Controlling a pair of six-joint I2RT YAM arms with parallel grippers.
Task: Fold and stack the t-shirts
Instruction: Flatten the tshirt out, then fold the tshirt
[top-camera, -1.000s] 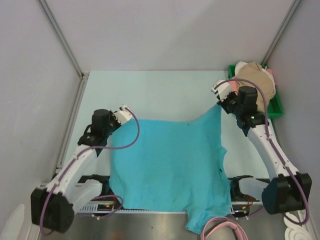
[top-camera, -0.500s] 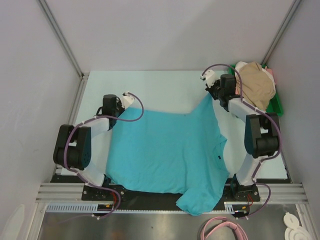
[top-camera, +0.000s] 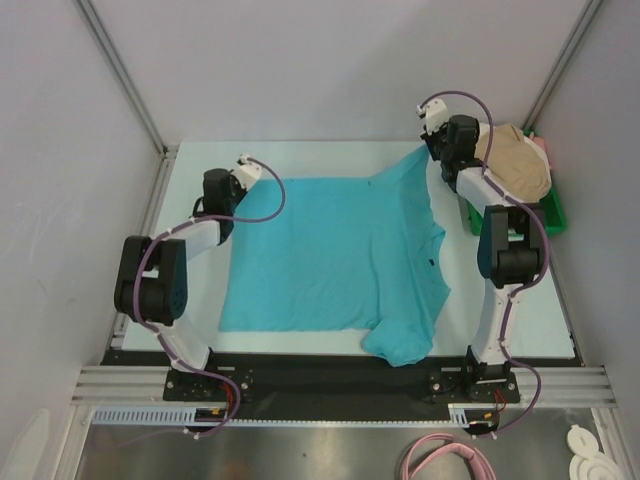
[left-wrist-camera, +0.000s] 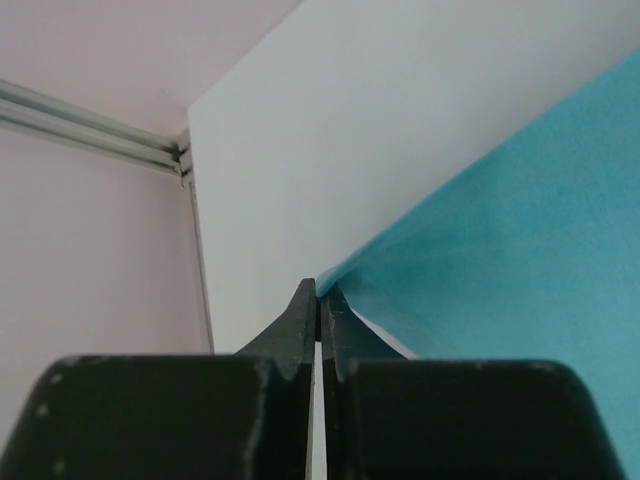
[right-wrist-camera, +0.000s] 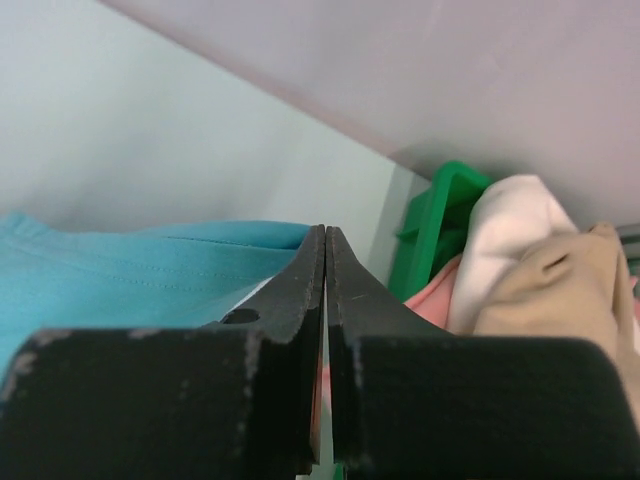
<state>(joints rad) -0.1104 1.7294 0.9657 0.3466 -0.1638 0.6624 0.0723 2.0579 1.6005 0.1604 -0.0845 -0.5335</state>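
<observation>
The left gripper (left-wrist-camera: 318, 298) is clenched on a corner of the teal t-shirt (left-wrist-camera: 520, 230), and the cloth spreads away to its right over the table (left-wrist-camera: 300, 150). The right gripper (right-wrist-camera: 325, 240) is pinched shut on another edge of that shirt, which lies to its left. Just beyond its tips, to the right, the green tray (right-wrist-camera: 445, 195) holds the pink t-shirt (right-wrist-camera: 437, 300), the white t-shirt (right-wrist-camera: 510, 215) and the tan t-shirt (right-wrist-camera: 560, 290)

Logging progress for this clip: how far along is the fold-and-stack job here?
Done: nothing is folded or stacked. The teal t-shirt lies spread on the table, one sleeve bunched at the near edge. In hand: the left gripper and right gripper are each shut on a far corner of it. Left: folding it, then the tan shirt, pink shirt and white shirt heaped in the green tray.
</observation>
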